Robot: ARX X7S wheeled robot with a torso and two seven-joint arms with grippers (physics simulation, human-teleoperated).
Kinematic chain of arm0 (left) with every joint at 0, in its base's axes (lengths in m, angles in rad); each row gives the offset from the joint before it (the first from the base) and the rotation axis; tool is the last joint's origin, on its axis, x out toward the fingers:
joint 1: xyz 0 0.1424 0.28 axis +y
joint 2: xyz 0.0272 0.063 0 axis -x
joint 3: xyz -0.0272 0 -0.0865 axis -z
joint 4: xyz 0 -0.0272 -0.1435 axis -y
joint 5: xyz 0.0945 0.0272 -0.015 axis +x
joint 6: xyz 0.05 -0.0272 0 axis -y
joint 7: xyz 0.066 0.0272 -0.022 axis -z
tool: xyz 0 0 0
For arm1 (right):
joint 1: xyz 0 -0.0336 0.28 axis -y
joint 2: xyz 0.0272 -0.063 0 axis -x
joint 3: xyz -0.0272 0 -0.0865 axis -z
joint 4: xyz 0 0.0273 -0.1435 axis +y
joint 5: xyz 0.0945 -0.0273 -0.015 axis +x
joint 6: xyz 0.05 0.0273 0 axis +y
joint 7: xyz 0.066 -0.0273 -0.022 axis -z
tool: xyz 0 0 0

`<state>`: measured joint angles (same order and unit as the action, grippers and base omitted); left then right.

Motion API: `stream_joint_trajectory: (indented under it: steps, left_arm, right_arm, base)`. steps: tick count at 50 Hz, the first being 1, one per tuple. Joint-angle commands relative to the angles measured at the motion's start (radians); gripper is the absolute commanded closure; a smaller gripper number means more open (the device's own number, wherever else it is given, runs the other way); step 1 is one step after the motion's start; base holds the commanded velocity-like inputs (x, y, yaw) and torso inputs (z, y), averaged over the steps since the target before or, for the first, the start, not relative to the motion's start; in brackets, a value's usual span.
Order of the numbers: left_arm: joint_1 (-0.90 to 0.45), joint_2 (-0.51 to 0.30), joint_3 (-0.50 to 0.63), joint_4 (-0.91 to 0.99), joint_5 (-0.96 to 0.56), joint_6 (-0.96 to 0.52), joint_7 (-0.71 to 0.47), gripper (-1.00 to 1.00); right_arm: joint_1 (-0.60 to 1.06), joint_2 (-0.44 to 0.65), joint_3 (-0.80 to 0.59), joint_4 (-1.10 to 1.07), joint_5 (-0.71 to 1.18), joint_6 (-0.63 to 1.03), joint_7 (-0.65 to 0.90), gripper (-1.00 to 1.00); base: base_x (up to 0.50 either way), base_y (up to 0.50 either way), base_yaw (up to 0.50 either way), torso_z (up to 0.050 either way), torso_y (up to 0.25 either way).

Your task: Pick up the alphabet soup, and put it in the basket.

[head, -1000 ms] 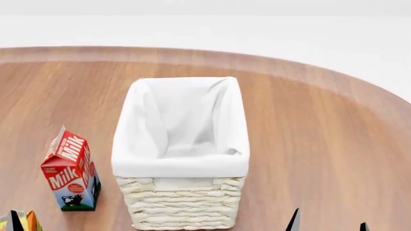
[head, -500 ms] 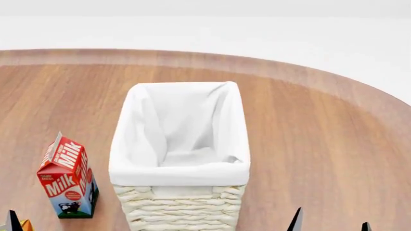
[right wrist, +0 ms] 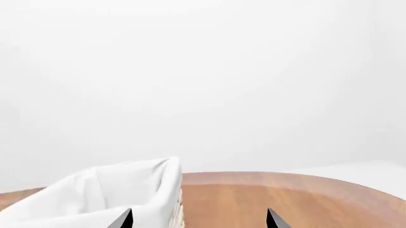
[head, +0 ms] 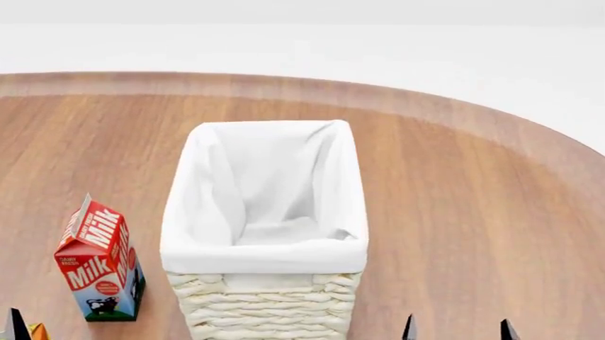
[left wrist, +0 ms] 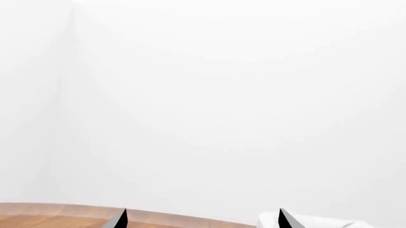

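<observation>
Tall cream wicker basket (head: 265, 234), white-lined, mid-table and empty — ready for soup, none in view. Left gripper (left wrist: 201, 219) and right gripper (head: 458, 330) parted, holding nothing — only tips visible.

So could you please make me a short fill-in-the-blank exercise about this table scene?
1. The basket is lined with cloth of the colour ____.
2. Nothing lies inside the basket: it is ____.
3. The red carton standing on the wooden table has the word ____ printed on it.
4. In the head view, the carton stands on the robot's ____ side of the basket.

Missing words: white; empty; Milk; left
</observation>
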<state>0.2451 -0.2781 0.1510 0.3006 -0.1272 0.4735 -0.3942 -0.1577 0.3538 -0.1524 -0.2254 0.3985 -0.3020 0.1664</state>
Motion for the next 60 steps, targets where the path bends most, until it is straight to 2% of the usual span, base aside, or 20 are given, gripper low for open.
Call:
stream_joint_trajectory:
  steps: [1, 24, 35, 60]
  left_arm:
    - [-0.002, -0.003, 0.003, 0.000, 0.000, -0.002, -0.006, -1.00]
    - [-0.002, -0.010, 0.008, 0.002, -0.003, -0.001, -0.015, -1.00]
    - [0.000, -0.013, 0.011, 0.002, -0.002, 0.004, -0.019, -1.00]
    - [-0.002, -0.021, 0.018, 0.003, -0.002, 0.002, -0.027, -1.00]
  right_arm:
    - [-0.023, 0.082, -0.059, -0.026, 0.044, 0.041, -0.109, -1.00]
    - [-0.068, 0.163, -0.217, -0.062, -0.051, 0.039, -0.278, -1.00]
    - [-0.087, 0.214, -0.296, -0.082, -0.030, 0.014, -0.410, -1.00]
    - [-0.064, 0.270, -0.367, -0.082, 0.036, 0.045, -0.541, -1.00]
  base:
    - [0.00, 0.00, 0.00, 0.000, 0.000]
    - [0.00, 0.00, 0.00, 0.000, 0.000]
    - [0.00, 0.00, 0.00, 0.000, 0.000]
    - [0.00, 0.00, 0.00, 0.000, 0.000]
